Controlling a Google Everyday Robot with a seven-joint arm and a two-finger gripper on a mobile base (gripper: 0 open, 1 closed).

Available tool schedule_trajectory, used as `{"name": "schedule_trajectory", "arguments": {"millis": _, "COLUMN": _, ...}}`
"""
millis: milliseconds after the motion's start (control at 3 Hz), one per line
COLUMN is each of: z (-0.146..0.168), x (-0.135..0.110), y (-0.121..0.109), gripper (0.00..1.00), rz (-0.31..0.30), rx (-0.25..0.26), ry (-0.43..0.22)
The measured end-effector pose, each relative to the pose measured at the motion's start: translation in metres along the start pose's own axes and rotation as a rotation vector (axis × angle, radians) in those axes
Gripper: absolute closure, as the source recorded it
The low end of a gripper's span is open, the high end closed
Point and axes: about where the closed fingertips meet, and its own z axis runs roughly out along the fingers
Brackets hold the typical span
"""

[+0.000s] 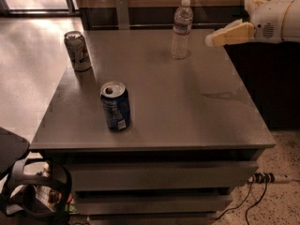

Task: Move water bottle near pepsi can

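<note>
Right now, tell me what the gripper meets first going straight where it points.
Probably the bottle: the gripper, over the table's far right edge, points left at it, nothing between; depth unclear.

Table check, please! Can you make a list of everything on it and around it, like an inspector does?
Surface: grey table, flat top, drawers below.
Job's things: water bottle upright near the far edge; pepsi can upright near the front left, well apart from it.
Clutter: silver can upright at the far left.
Grippers: gripper in the air just right of the water bottle, not touching it.
Cables: power strip lying on the floor at front right.
Surroundings: speckled floor; dark gear at lower left, too dim to name.
</note>
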Motion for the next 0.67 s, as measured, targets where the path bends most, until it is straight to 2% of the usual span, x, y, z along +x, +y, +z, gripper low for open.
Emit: {"name": "schedule_trajectory", "arguments": {"millis": 667, "z": 0.0083, "x": 0.0012, "y": -0.0018, "gripper": 0.00, "rz": 0.014, "rx": -0.008, "ry": -0.016}}
